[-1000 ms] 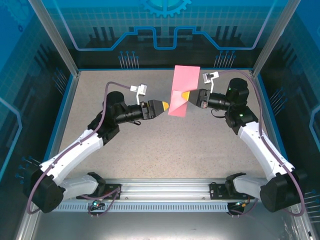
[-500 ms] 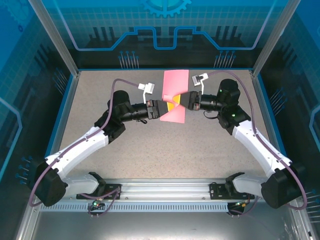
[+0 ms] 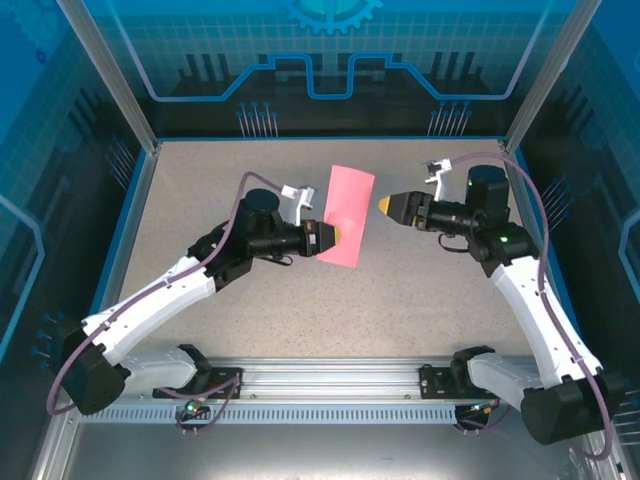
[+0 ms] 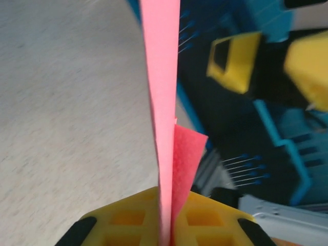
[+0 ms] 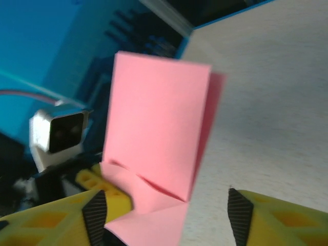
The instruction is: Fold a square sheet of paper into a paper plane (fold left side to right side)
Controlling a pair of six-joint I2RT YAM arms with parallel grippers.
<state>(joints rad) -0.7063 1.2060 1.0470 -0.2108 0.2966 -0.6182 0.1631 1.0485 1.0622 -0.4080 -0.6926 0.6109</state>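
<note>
Folded square sheet of paper (image 3: 348,205) stands on edge, pinched at its lower edge by the left hand (image 3: 331,236) alone, the right hand (image 3: 384,204) spread wide just right of the sheet; that lone grip risks its loose layers splaying or slipping askew.

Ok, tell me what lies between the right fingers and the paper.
Nothing but bare table: in the top view an open gap separates the right fingers from the paper, which the left fingers pinch.
</note>
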